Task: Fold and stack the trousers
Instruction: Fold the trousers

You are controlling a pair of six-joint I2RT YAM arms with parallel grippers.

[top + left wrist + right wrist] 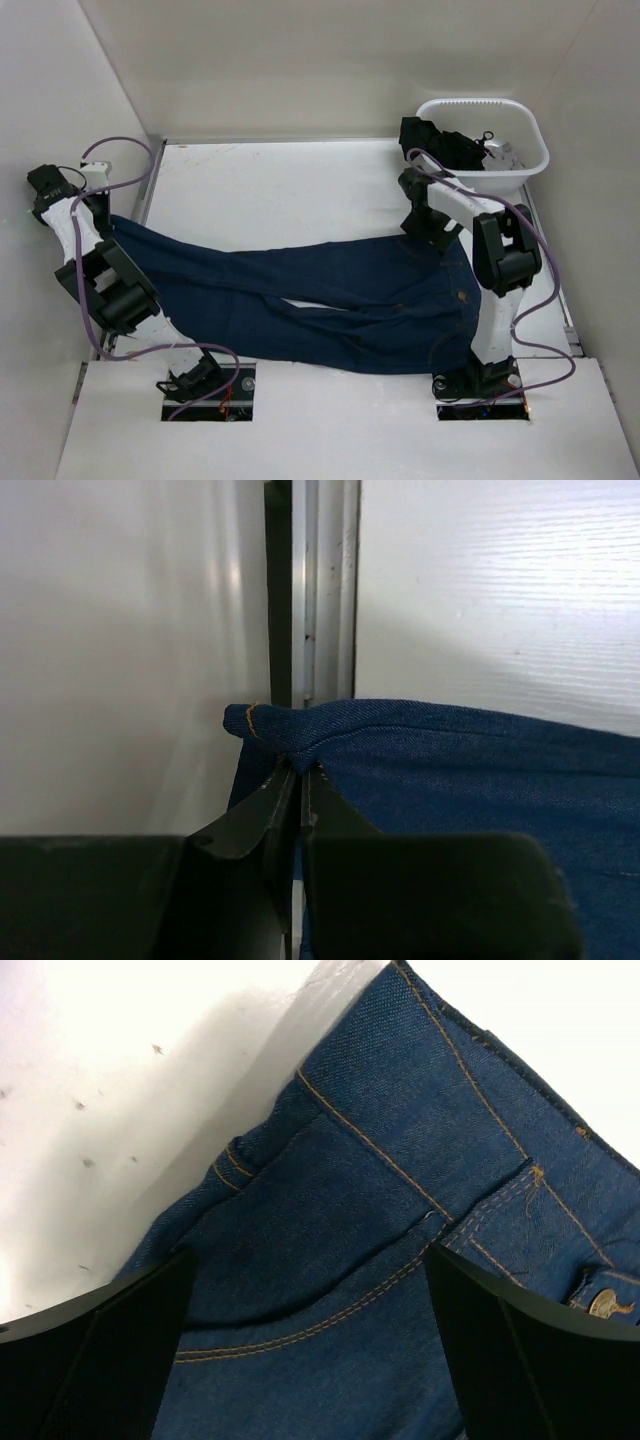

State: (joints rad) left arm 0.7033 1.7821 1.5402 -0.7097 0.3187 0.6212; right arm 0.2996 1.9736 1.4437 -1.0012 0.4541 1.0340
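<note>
Overall light: bright and even, coming from overhead; the white walls and table (280, 190) bounce it everywhere.
Shadows: soft and short under both arms; a broad grey one beside the trousers (380, 1260) in the right wrist view.
Glare: bare table burns to flat white there; a pale sheen streaks the left wall.
Focus: denim weave and stitching crisp; left gripper (299, 768) and right gripper (310, 1258) are soft black masses near the lens.

No text, label, brand or number can be read in any view. The metal button (603, 1303) on the trousers (400, 1260) may carry embossed marks, but it is at the picture's edge and too small to tell.
</note>
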